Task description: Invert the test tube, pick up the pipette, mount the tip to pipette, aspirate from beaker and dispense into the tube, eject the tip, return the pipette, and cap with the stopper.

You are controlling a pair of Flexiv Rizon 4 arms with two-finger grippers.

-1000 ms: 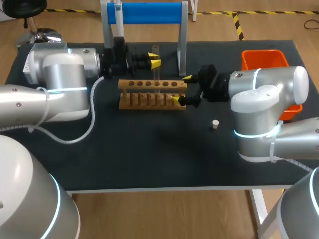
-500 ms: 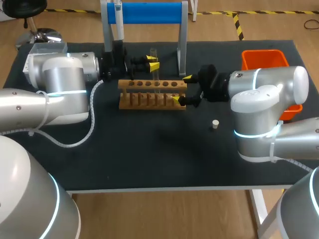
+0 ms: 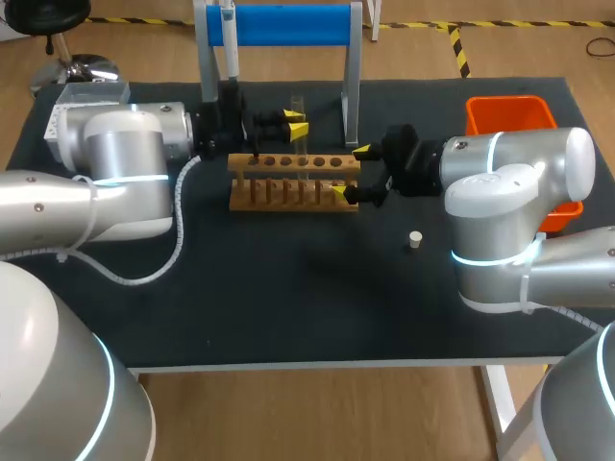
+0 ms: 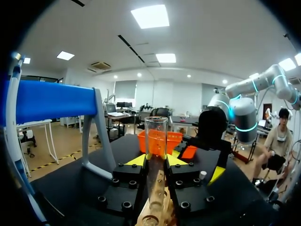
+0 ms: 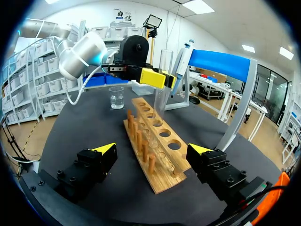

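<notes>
Left tool (image 4: pixel 156 160) clamped on clear cylindrical tube (image 4: pixel 156 133); right tool (image 5: pixel 153 149) apart around wooden rack (image 5: pixel 163 137).

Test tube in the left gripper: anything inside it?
The test tube looks clear and empty above the left gripper; its bottom end, down at the wooden rack, is covered.

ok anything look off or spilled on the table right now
Nothing spilled or broken. The tube is upright in the left pincer, at the rack. The right pincer is open around the rack's end. The stopper sits alone on the table, and the beaker is upright.
</notes>
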